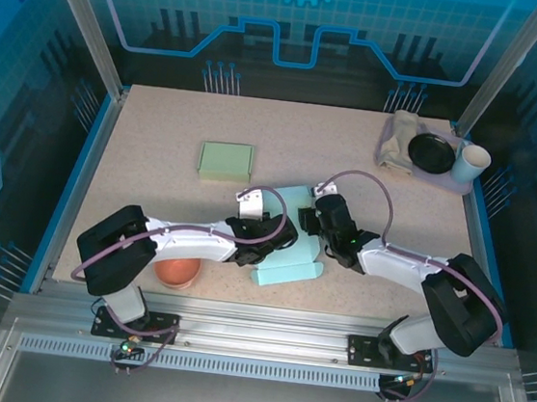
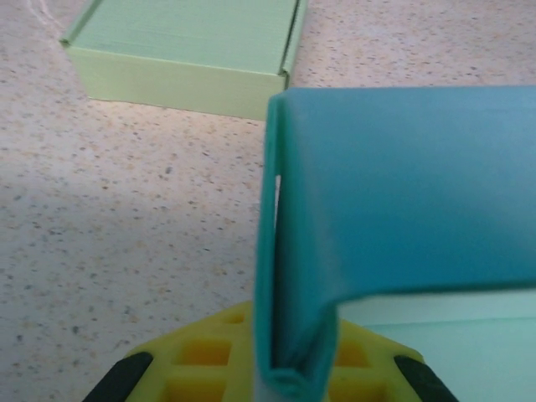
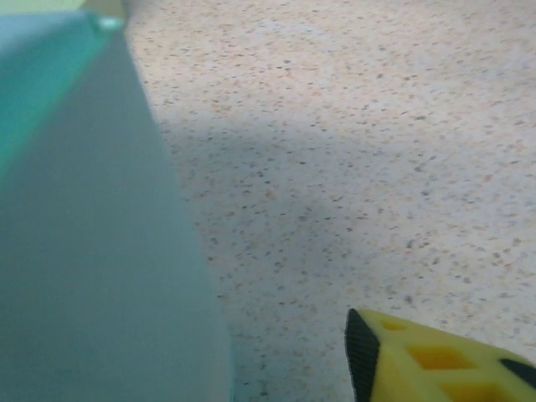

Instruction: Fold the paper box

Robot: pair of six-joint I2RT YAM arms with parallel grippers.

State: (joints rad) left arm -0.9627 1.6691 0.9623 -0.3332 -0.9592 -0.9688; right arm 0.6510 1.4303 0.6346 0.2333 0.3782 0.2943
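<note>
worktop [image 1: 152, 198]: speckled beige, blue-lit panels [image 1: 173, 16] all round
paper box [image 1: 290, 269]: teal, mid-worktop, toward the near edge
my left tool [image 2: 289, 368]: pinched narrow on the paper box's doubled-over wall
my right tool [image 1: 307, 220]: at the box's right side, can't tell wide or narrow
extras: green box [image 1: 226, 161] further back, orange bowl [image 1: 178, 271] by near edge, tray [image 1: 450, 186] in far-right corner

Your speckled beige bench [image 1: 152, 198] carries a blue paper box [image 1: 287, 271] between the left jaws and the right jaws. A pale green folded box [image 1: 225, 161] lies beyond the left jaws, an orange bowl [image 1: 177, 271] behind them, and a tray [image 1: 445, 184] well beyond the right jaws.
</note>
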